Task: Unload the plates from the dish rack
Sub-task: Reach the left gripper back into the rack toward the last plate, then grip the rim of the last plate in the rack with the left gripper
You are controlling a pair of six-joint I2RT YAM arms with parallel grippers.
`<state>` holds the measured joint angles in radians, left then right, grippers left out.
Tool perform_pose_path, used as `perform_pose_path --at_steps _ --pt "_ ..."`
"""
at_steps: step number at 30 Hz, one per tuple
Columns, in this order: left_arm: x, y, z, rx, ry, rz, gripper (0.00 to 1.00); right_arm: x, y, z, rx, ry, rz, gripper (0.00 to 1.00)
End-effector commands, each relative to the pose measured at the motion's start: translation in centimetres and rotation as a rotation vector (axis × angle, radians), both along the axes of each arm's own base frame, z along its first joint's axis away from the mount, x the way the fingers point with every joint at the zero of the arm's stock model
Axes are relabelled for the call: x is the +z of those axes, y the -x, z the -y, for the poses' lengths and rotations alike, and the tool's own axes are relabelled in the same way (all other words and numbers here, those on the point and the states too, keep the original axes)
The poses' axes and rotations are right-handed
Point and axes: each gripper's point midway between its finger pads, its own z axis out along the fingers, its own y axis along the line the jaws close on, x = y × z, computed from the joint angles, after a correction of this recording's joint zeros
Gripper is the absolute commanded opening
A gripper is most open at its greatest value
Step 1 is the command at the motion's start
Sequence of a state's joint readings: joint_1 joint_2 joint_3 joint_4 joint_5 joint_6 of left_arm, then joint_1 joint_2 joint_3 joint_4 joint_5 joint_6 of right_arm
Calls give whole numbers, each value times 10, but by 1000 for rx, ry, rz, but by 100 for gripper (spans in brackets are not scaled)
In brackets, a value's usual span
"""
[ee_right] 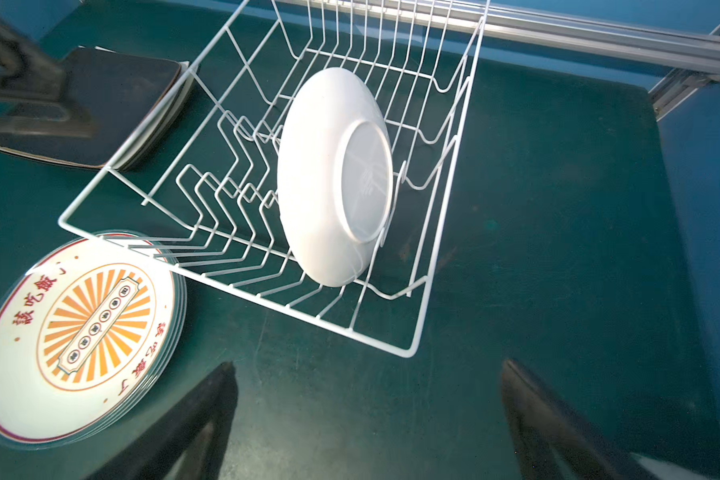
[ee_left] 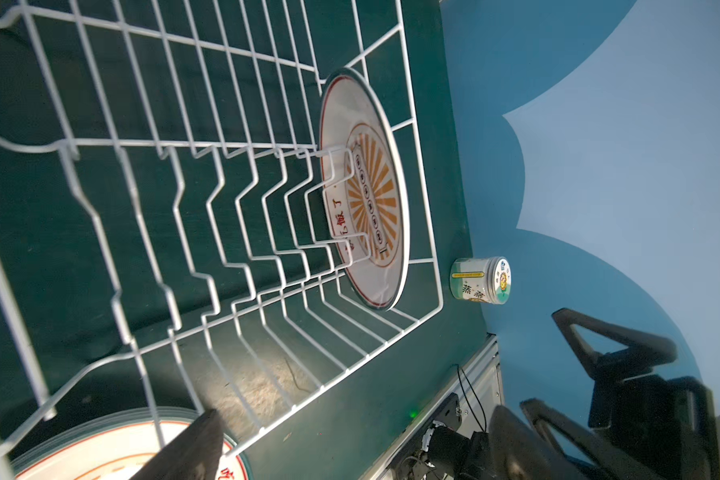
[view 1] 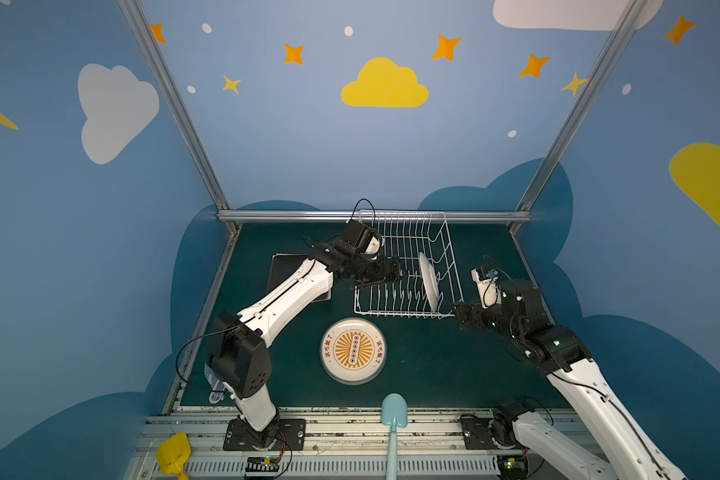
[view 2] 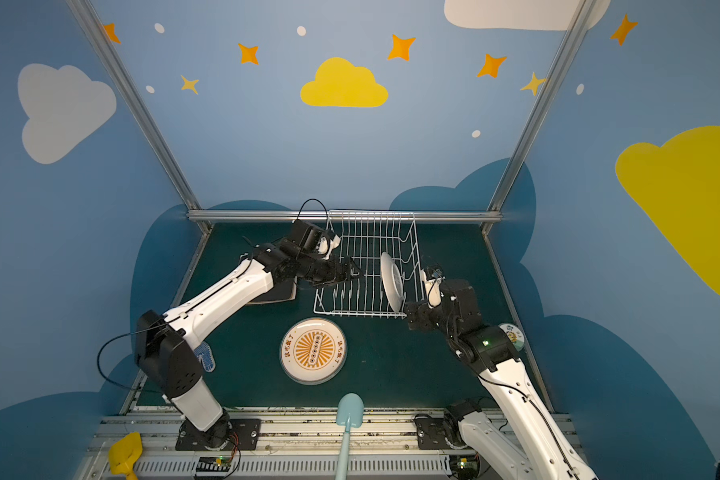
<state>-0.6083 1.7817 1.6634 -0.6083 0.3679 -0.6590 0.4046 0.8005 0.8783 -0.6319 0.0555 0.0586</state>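
One plate [view 1: 429,282] stands in the dish rack [view 1: 395,245]; round plates [view 1: 353,351] lie before it, square plates [ee_right: 117,108] apparently stacked left.

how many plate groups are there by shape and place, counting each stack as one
round plate standing in the dish rack: 1
round plate stack on the table: 1
square plate stack on the table, black on top: 1
total: 3

Blue walls [view 1: 308,158] painted with clouds [view 1: 385,85] and stars [view 1: 294,54], aluminium frame posts [view 1: 171,104], dark green tabletop [view 1: 433,365], perhaps felt-covered
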Motion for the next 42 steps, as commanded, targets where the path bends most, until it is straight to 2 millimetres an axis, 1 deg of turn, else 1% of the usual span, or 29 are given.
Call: perform_pose_path --at_steps 1,5,9,13,18,20,23,25,32,36,40,42 --pt "1 -14 22 -43 28 6 97 12 -1 -5 12 -67 45 98" --pt "-7 -23 47 -101 10 7 94 8 1 4 -22 -43 31 98" --pt "-23 -28 69 -151 -14 -23 91 0 2 6 -26 -39 4 98" --pt "-35 -32 86 -175 -55 -54 87 3 2 6 -23 -46 2 98" --pt "-57 -31 95 -186 -118 -76 81 6 3 10 -35 -36 12 98" --pt "-64 -28 99 -191 -125 -88 77 5 4 11 -36 -35 9 98" --pt "-72 -23 105 -198 -140 -93 76 2 3 11 -41 -48 12 98" --pt "-76 -24 106 -189 -157 -92 75 1 1 10 -46 -59 16 97" --pt "-86 -29 108 -163 -170 -91 63 3 -3 10 -49 -59 25 98" --pt "-93 -32 110 -150 -172 -101 61 4 -1 14 -67 -53 42 97" --pt "-95 -35 112 -125 -173 -95 54 4 0 16 -79 -60 50 97" --pt "-96 -39 111 -105 -188 -82 49 3 0 17 -83 -64 49 97"
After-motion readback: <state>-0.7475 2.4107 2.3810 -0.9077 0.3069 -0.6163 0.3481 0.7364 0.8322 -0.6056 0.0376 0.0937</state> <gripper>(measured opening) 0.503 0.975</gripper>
